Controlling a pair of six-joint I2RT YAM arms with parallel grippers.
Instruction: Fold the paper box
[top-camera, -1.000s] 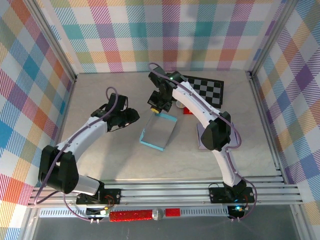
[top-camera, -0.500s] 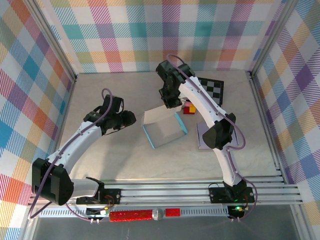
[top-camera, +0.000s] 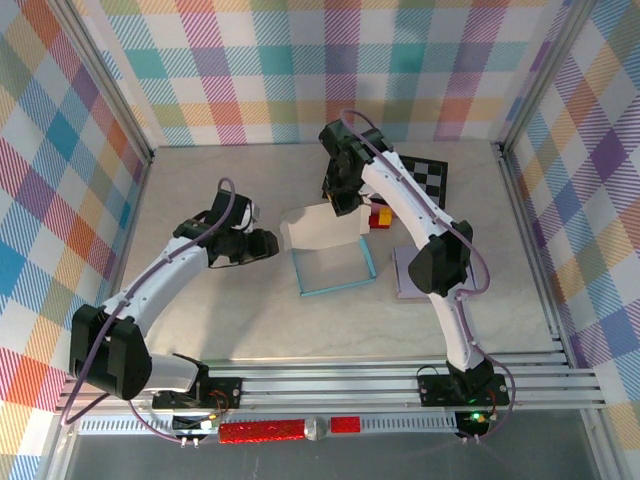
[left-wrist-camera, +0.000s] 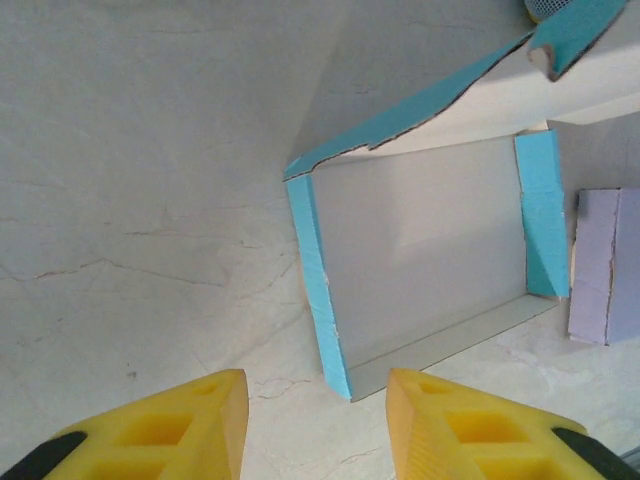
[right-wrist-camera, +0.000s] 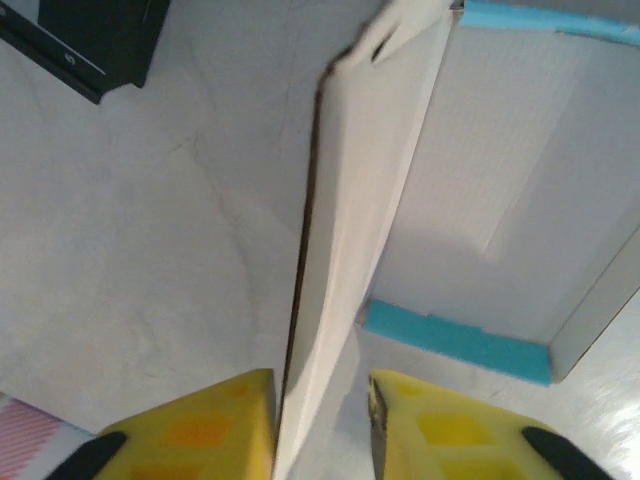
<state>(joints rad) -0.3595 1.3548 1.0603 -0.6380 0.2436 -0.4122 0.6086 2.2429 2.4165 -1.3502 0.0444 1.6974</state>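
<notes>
On a pale marbled table (top-camera: 200, 310) walled in bright plaid, the paper box (top-camera: 335, 265) lies open-topped just ahead of the left gripper (left-wrist-camera: 315, 410), whose fingers stand apart and empty; the right gripper (right-wrist-camera: 320, 400) straddles its raised white flap (right-wrist-camera: 350, 200), jaws parted, not clamping it.

No words, numbers or brands can be read on the paper box (top-camera: 335, 265) or checkerboard (top-camera: 430, 180).

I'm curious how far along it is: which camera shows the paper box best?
Top external: the whole paper box with its raised flap. Left wrist shows its open inside, flap cropped; right wrist mostly the flap, close up.
</notes>
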